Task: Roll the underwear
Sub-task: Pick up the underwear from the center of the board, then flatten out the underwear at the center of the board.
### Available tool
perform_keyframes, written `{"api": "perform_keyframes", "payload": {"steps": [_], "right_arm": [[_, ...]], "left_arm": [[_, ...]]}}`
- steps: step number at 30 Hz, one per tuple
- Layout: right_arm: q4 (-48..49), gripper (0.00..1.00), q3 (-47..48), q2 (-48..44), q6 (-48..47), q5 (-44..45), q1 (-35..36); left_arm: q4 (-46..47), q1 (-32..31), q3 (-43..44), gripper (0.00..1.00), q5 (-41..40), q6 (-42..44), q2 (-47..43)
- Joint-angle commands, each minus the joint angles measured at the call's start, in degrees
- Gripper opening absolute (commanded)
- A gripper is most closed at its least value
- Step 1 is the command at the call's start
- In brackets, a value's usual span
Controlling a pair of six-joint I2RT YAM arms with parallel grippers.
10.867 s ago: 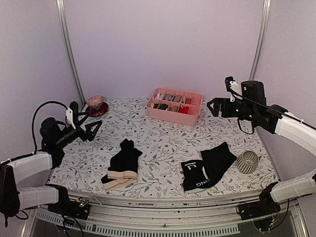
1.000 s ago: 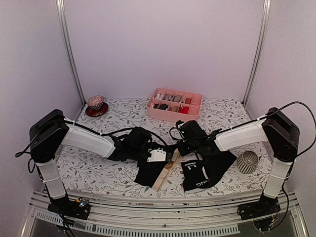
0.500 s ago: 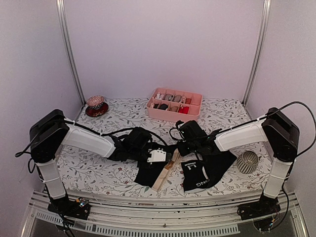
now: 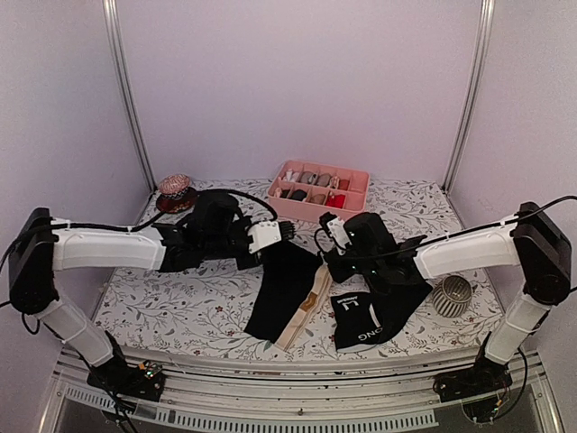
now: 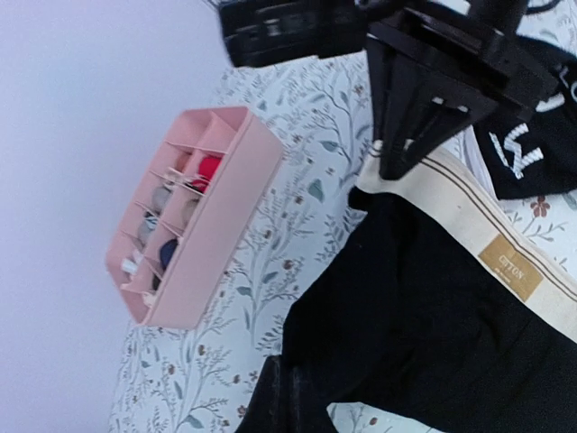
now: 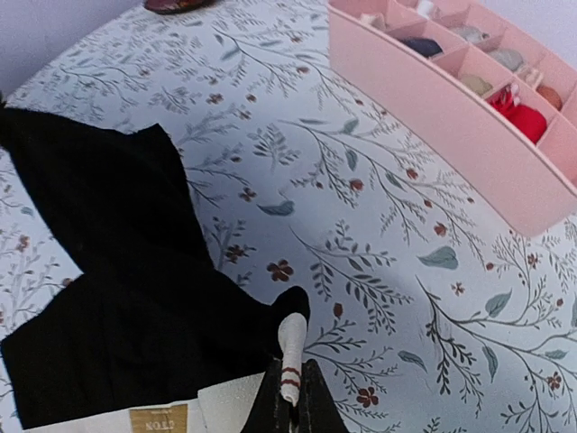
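On the table (image 4: pixel 171 311), spread briefs (image 4: pixel 281 293) just left of lettered briefs (image 4: pixel 362 325), divided tray (image 4: pixel 317 210) behind both.

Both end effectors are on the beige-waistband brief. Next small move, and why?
Probably draw the left end effector a little farther from the right end effector, then lower it. Both are shut on the beige-waistband brief: the right on its waistband, the left apparently at the opposite end, where the fabric bunches into folds. Tension should flatten it for rolling.
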Motion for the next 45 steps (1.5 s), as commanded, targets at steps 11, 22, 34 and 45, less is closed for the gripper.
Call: {"api": "perform_keyframes", "payload": {"steps": [11, 22, 34, 45], "right_arm": [[0.9, 0.02, 6.0, -14.4, -16.0, -30.9, 5.7], [1.8, 0.02, 7.6, -18.0, -18.4, -36.7, 12.0], [3.6, 0.02, 15.7, -9.7, -14.5, -12.5, 8.6], [-2.4, 0.02, 19.0, -11.0, -19.0, -29.6, 11.2]], "left_arm": [[-4.6, 2.9, -6.1, 0.0, 2.8, -3.9, -26.3], [-21.1, 0.4, -9.8, 0.0, 9.9, -2.6, -50.9], [-12.6, 0.8, -10.5, 0.0, -11.9, -3.4, -50.6], [-24.5, 1.0, -3.3, 0.0, 2.4, -0.8, -55.4]]}}
